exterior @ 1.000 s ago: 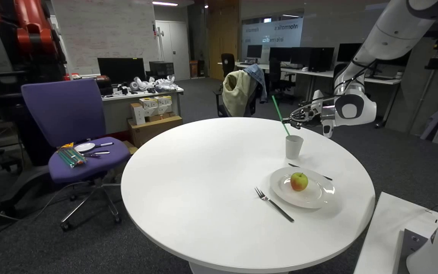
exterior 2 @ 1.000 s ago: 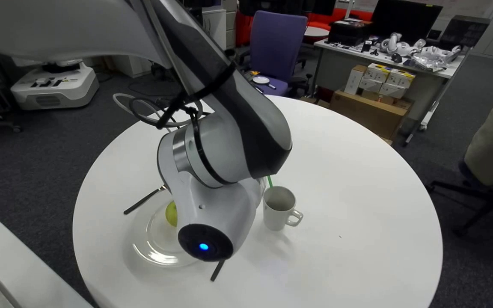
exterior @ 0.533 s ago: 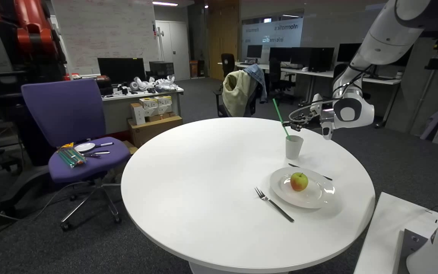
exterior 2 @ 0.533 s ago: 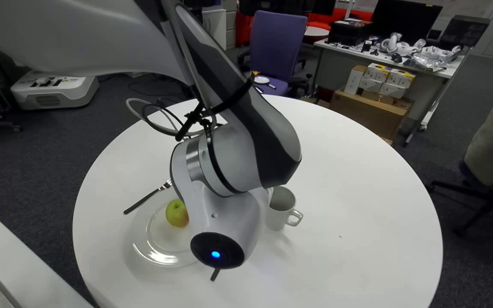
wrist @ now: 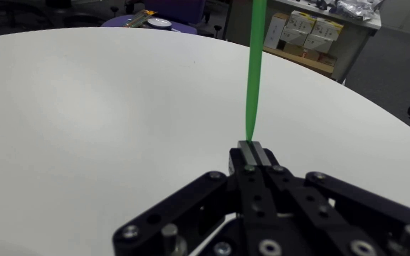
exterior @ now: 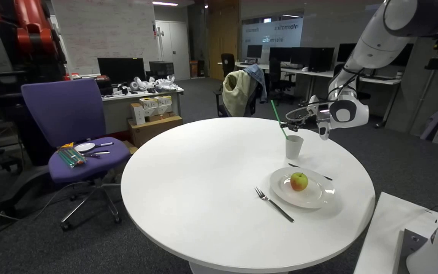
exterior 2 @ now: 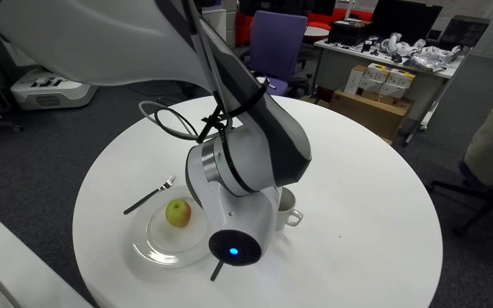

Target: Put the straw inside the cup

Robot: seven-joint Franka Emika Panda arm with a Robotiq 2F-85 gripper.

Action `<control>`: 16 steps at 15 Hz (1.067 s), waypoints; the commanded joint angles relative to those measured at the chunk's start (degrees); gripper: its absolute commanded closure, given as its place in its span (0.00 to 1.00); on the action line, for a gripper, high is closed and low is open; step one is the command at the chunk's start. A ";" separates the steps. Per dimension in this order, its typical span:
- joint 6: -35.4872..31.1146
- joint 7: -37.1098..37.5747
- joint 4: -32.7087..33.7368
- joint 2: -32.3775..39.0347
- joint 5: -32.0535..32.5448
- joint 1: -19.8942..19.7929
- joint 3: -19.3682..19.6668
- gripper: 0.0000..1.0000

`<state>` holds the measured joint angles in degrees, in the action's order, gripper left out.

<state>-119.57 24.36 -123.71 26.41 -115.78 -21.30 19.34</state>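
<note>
While the straw (wrist: pixel 255 69) was pinched partway along by the closed gripper (wrist: pixel 250 143), its lower end was seen aslant at the rim of the upright cup (exterior: pixel 293 148), well in from the edge of the table (exterior: pixel 203 182). Whether that end was inside could not be told; in an exterior view it was covered by the arm (exterior 2: pixel 246 162).

Were the grip opened with the end outside, the straw would probably be dropped beside the cup. If the rim were caught on the way down, the straw could be bent, or swivelled in the grip, since it looked squeezed flat there. Should the gripper be brought too low, the cup might be knocked and tipped.

On the table were counted one cup, one plate (exterior: pixel 280 188), one apple (exterior: pixel 299 182) borne by it, one fork (exterior: pixel 276 206) beside it and one knife (exterior 2: pixel 217 271), partly hidden; above, one straw was held. The contents of a packet (exterior: pixel 70 156) on the chair (exterior: pixel 65 110) could not be counted.
</note>
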 commanded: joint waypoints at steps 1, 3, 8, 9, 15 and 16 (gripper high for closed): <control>0.96 3.76 3.33 2.28 2.18 -1.45 -0.62 1.00; 0.85 4.73 4.30 3.29 2.52 -1.60 -0.69 1.00; 1.81 5.38 4.83 4.30 4.22 -2.32 -0.72 1.00; 1.82 5.30 4.14 3.89 6.18 -2.11 -0.51 1.00; 2.28 3.09 1.56 2.00 12.66 -2.74 0.46 1.00; 2.08 3.01 1.47 1.94 12.80 -2.83 0.61 1.00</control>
<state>-119.52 27.85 -120.22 30.83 -105.02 -22.77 19.71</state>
